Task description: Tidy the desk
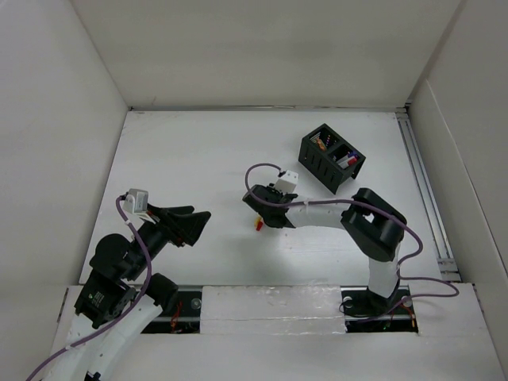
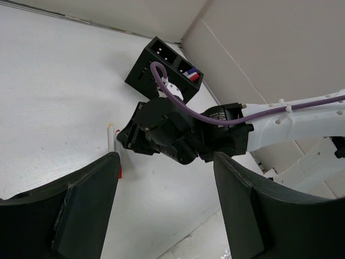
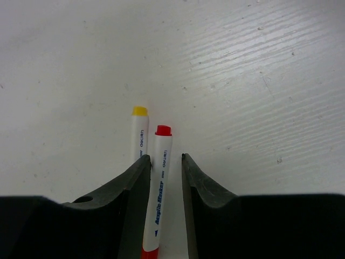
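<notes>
The white desk (image 1: 198,151) holds two white markers lying side by side. The red-capped marker (image 3: 160,167) lies between the jaws of my right gripper (image 3: 165,157). It touches the left finger, with a small gap to the right finger. The jaws stand narrowly open, low over the desk. The yellow-capped marker (image 3: 139,135) lies just left of the red one, outside the jaws. In the top view my right gripper (image 1: 255,213) is at mid-desk over the markers (image 1: 258,225). My left gripper (image 1: 198,224) is open and empty, left of them, and also shows in the left wrist view (image 2: 166,159).
A small black two-compartment organizer (image 1: 331,157) stands at the back right with pens in it; it also shows in the left wrist view (image 2: 161,65). White walls enclose the desk. A metal rail (image 1: 425,198) runs along the right side.
</notes>
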Controlling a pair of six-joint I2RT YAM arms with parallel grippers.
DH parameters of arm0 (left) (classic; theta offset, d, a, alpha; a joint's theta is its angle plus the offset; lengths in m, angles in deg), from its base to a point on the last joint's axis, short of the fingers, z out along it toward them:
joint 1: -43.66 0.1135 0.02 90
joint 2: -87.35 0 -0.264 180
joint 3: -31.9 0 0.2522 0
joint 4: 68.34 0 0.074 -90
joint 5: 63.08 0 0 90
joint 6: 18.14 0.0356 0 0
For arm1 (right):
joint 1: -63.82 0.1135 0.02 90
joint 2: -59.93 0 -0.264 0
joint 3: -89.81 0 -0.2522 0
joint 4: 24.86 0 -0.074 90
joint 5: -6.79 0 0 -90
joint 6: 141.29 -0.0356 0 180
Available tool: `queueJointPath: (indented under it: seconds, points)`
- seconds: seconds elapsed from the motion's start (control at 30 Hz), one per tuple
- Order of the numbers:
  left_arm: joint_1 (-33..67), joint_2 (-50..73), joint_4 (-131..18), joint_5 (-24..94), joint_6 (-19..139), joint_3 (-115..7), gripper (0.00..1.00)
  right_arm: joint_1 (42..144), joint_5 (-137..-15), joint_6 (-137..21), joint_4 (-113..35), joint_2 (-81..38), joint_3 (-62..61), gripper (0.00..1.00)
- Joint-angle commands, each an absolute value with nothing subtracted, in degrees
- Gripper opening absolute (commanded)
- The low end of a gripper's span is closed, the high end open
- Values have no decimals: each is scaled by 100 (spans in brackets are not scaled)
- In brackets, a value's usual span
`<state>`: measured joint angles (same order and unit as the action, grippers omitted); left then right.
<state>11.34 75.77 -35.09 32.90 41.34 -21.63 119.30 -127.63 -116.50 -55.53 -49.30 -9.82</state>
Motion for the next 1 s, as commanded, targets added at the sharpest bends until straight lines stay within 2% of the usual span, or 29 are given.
queueJointPath:
  seconds: [0.0,0.33,0.5,0.7,0.83,0.93,0.97]
  points:
    - [1105,7557,-3779,3351,4146,-2115,66,11814,-12636,-11527,-5260,-4861,-1069,35]
    - [1105,7487,-3779,3386,4172,-2115,66,11813,-12733,-11676,-5567,-4748,-1350,34]
    - [1333,7478,-3841,3562,4207,-2088,66,11813,-12523,-11431,-5725,-4694,-1403,38]
    - [1334,7469,-3850,3624,4216,-2080,66,11813,-12223,-11342,-5630,-4896,-1377,38]
    - [1334,7443,-3841,3624,4225,-2097,66,11752,-12082,-11307,-5541,-5028,-1315,27]
    - [1334,7469,-3858,3615,4225,-2088,66,11752,-12100,-11342,-5497,-5072,-1350,15]
    - [1334,7460,-3850,3623,4225,-2088,66,11682,-12091,-11377,-5489,-5029,-1385,8]
